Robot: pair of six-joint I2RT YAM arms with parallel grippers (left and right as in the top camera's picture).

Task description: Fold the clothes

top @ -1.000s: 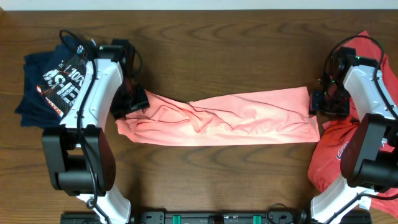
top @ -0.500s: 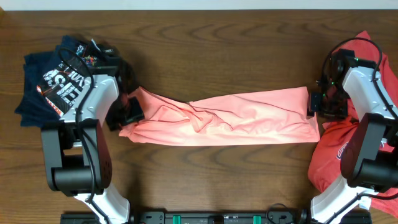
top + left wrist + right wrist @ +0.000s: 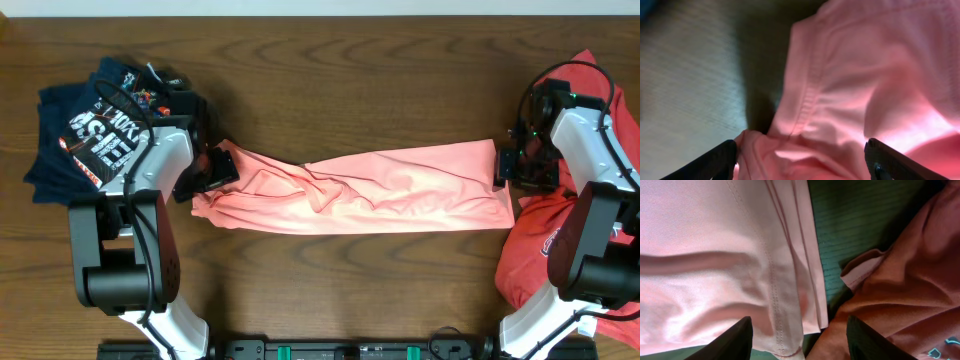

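Observation:
The light salmon-pink T-shirt [image 3: 380, 195] lies folded into a long strip across the middle of the table. My left gripper [image 3: 212, 172] is at its left end. In the left wrist view the fingers [image 3: 800, 165] are wide apart, with bunched pink cloth [image 3: 865, 75] between them. My right gripper [image 3: 512, 165] is at the shirt's right end. In the right wrist view its fingers [image 3: 800, 340] are wide apart over the stitched hem of the shirt [image 3: 705, 255]. No lettering shows on the pink shirt.
Navy-black garments with white print [image 3: 70, 140] lie piled at the far left. A darker coral-red shirt [image 3: 545, 240] lies bunched at the right edge, beside the pink hem in the right wrist view [image 3: 900, 280]. The table is dark wood [image 3: 350, 80].
My left gripper dipped toward the front and came back a little. The shirt's left end shifted slightly right and bunched. The right arm has not moved.

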